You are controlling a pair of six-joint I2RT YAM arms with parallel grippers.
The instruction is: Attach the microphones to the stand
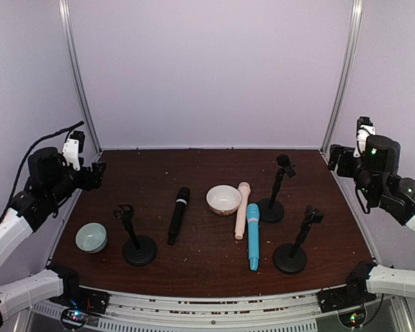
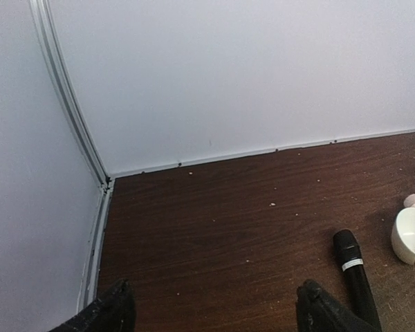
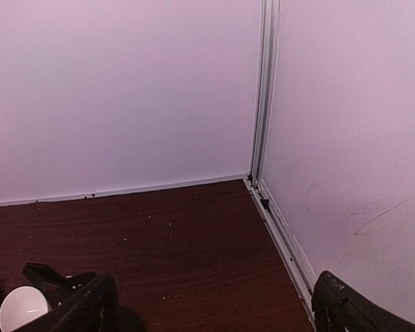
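Note:
Three microphones lie flat on the dark wooden table: a black one (image 1: 178, 215) left of centre, a cream-pink one (image 1: 241, 209) and a light blue one (image 1: 252, 235) side by side. Three black stands with round bases stand upright and hold nothing: one at front left (image 1: 136, 242), one at back right (image 1: 274, 196), one at front right (image 1: 294, 245). My left gripper (image 1: 97, 174) is open and raised at the far left. My right gripper (image 1: 334, 158) is open and raised at the far right. The left wrist view shows the black microphone's head (image 2: 352, 271) beside my right fingertip (image 2: 318, 304).
A white bowl (image 1: 223, 199) sits between the black and pink microphones; it also shows in the left wrist view (image 2: 412, 236) and the right wrist view (image 3: 22, 308). A pale green bowl (image 1: 91, 237) sits at the front left. White walls close in the table on three sides.

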